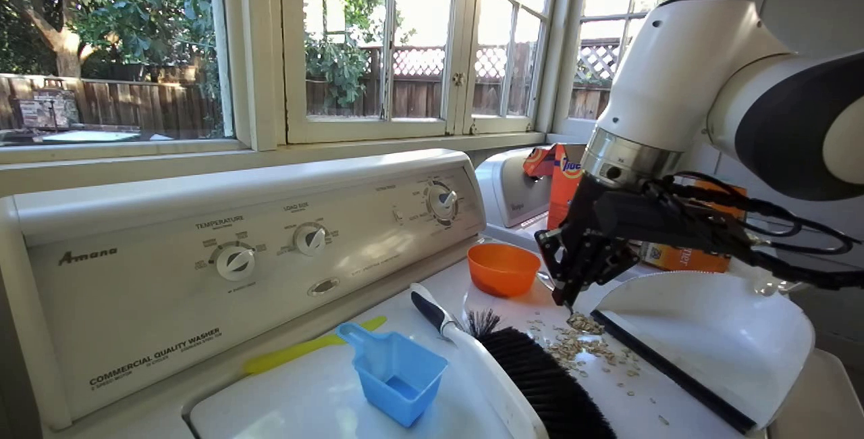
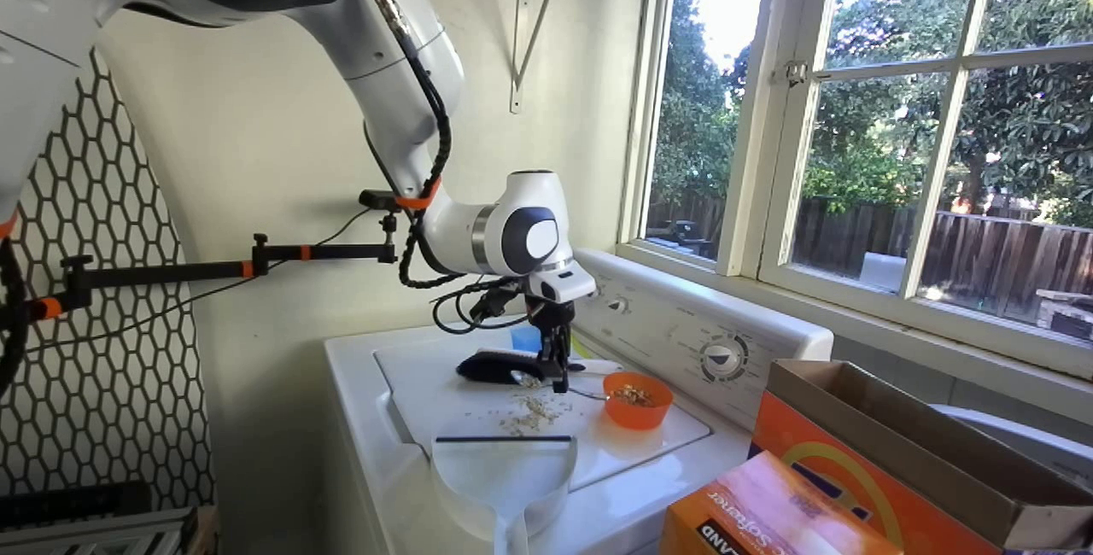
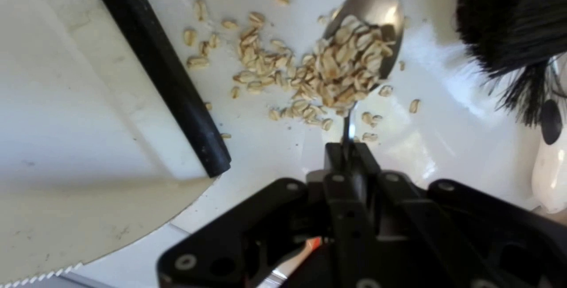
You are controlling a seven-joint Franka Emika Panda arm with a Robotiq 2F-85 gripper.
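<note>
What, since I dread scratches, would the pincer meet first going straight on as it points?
Probably the washer lid, perhaps loose oats on it; the gap beneath the pincer and its gripped spoon is unclear.

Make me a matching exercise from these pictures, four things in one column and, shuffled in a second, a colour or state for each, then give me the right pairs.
Things:
1. metal spoon
2. measuring scoop
3. dustpan
4. bowl

Descriptions:
A. orange, with flakes inside
B. white, with a black front edge
C. clamped in the gripper, carrying rolled oats
D. translucent blue

Right pairs: 1-C, 2-D, 3-B, 4-A
</note>
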